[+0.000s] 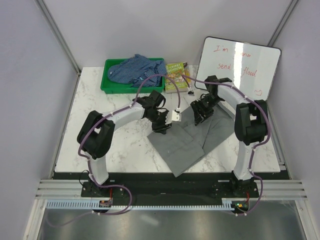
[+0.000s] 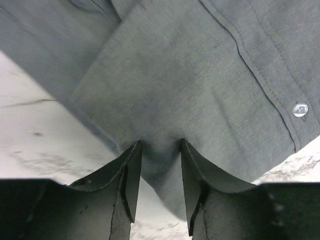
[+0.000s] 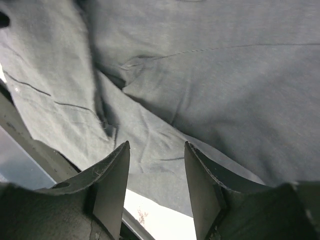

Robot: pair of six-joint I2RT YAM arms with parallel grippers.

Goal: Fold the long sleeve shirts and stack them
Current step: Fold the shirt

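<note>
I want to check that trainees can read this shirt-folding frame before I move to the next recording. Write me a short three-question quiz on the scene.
1. True or false: the blue checked shirt lies in the green bin.
2. The left hand and right hand are both over which item? A: the grey shirt. B: the blue checked shirt. C: neither.
3. What lies on the table between the green bin and the whiteboard?
Key: 1 true; 2 A; 3 a book.
</note>
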